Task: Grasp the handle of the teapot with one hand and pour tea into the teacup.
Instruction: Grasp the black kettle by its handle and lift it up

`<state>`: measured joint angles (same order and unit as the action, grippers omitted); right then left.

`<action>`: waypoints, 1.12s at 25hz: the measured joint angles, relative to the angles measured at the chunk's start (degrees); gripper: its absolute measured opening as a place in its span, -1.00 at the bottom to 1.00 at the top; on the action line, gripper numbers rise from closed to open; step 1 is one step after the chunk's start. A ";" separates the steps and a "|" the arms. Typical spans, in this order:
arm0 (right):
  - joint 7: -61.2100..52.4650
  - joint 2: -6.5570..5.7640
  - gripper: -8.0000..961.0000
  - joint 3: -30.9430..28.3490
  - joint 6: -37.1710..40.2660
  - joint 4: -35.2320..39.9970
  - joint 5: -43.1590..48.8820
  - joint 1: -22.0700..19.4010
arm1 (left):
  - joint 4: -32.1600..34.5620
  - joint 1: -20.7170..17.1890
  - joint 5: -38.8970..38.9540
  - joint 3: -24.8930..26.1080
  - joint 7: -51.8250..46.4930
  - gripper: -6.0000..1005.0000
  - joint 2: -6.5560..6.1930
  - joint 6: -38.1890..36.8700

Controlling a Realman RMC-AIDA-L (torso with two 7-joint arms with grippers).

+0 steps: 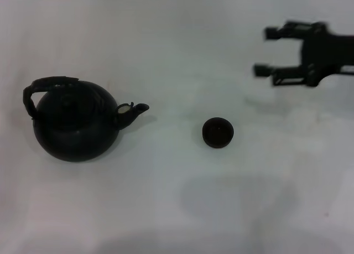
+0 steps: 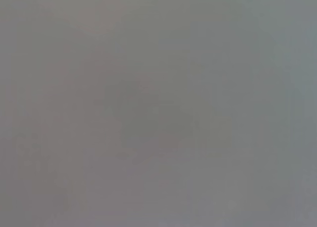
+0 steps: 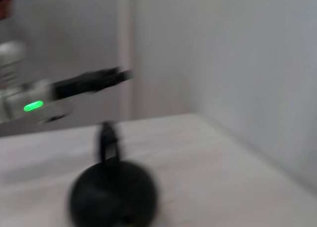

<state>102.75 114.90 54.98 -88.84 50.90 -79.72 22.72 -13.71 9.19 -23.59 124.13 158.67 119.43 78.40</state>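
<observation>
The black round teapot (image 1: 74, 127) stands at the table's left, its spout (image 1: 135, 110) toward the teacup (image 1: 218, 132), a small black cup near the middle. The rough arched handle (image 1: 47, 87) rises over the pot's top. My right gripper (image 1: 265, 52) hovers open and holds nothing at the far right, above and beyond the teacup, fingers pointing left. The right wrist view shows the teapot (image 3: 113, 197) and its handle (image 3: 108, 140) blurred, and beyond them the left arm's gripper (image 3: 96, 81). The left wrist view shows only plain grey.
The white table (image 1: 177, 210) carries only the pot and the cup. In the right wrist view a green light (image 3: 32, 107) glows on the left arm, and a pale wall (image 3: 237, 64) stands behind the table.
</observation>
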 joint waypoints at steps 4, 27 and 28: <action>3.69 -0.03 0.80 -9.21 0.09 -2.38 -0.04 -1.61 | -2.16 -2.25 0.62 -3.57 -3.24 0.45 0.41 -0.66; 11.66 -0.71 0.79 -19.23 9.64 -16.19 0.04 -3.10 | -62.99 -33.84 -14.75 -31.52 -33.18 0.42 0.25 -43.83; 11.66 -0.76 0.79 -19.25 9.86 -16.19 -0.03 -3.28 | -64.95 -34.93 -14.56 -33.32 -33.04 0.42 0.25 -45.80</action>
<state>114.41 114.14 35.73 -78.98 34.71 -79.75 19.43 -78.66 -25.74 -38.15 90.81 125.62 119.68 32.59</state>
